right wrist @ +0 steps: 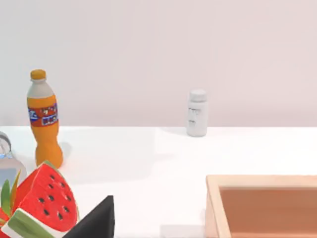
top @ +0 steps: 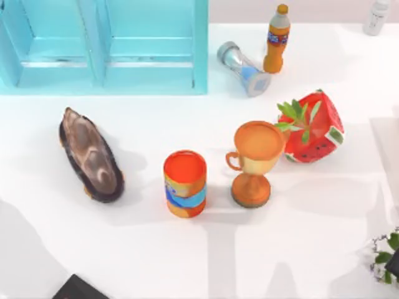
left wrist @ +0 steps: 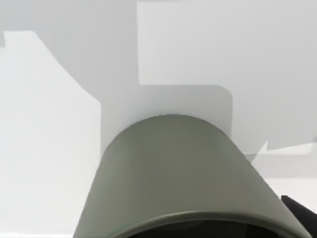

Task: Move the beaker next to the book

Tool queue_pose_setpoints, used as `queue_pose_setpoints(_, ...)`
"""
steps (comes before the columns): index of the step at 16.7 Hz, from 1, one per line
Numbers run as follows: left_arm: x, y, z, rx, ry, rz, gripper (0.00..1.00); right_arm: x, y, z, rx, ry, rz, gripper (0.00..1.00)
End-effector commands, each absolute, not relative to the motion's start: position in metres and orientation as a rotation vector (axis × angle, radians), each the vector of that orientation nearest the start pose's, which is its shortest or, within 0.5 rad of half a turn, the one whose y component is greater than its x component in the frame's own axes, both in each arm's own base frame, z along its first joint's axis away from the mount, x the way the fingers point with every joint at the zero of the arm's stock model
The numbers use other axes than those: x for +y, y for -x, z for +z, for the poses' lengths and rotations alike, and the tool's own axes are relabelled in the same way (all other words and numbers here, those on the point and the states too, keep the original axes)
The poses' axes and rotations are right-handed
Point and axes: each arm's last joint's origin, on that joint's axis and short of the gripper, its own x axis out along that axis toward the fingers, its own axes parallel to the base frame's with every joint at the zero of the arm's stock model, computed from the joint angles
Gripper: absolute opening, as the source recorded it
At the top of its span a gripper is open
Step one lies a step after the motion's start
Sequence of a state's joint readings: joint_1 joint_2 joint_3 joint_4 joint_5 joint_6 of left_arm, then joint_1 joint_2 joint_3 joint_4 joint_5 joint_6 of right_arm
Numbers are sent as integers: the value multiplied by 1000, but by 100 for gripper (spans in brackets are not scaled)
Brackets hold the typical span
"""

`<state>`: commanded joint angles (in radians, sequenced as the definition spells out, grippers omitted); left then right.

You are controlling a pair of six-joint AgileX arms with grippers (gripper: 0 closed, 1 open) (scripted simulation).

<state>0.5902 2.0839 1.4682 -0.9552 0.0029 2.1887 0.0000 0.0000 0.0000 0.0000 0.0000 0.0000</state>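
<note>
Jaws: can't tell whether apart or together on either arm. In the left wrist view a rounded grey-green body (left wrist: 173,173), probably part of the left arm, hangs over bare white table (left wrist: 49,148), with a black corner (left wrist: 299,213) at the frame edge that I can't identify. In the right wrist view a black wedge (right wrist: 96,218) sits at the frame edge, possibly part of the right arm's tool; hard to say.

Landmark: orange goblet (top: 252,163), upright, mid-table.

- The beaker (top: 243,68) lies on its side on the far side of the goblet, well apart from it, rim end pointing toward the goblet. It is just beside the orange bottle (top: 276,40), which stands upright to its right. A sliver of the beaker (right wrist: 5,158) shows in the right wrist view near the bottle (right wrist: 43,119).
- The book (top: 78,288) is far to the goblet's near-left, cut by the table's near edge, one black corner visible. Beaker and book are well apart.
- Orange cup (top: 185,184) with blue wavy band stands just left of the goblet, not touching.
- Watermelon-slice planter (top: 315,128) with a green sprig sits just right of the goblet.
- Brown shell-like object (top: 90,156) lies well left of the goblet.
- Blue cabinet (top: 103,47) is far-left of the goblet.
- White bottle (top: 377,15) stands far-right.
- A leafy plant (top: 383,249) is near-right, at the edge.
- A wooden tray (right wrist: 262,203) appears in the right wrist view.
</note>
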Motion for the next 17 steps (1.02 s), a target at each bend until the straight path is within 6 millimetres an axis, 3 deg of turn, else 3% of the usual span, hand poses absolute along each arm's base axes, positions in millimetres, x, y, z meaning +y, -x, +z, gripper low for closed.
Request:
queue_pose_setpoints(3,220,-323,142,1197,-1227,-1225,0,-1,-106,160,0,0,0,100)
queue_pose_setpoints(14,219,-323,187,1198,-1226,-1225,0,-1,-106,160,0,0,0,100)
queue_pose_setpoints(17,219,-323,189,1198,-1226,-1225,0,-1,-106,160,0,0,0,100)
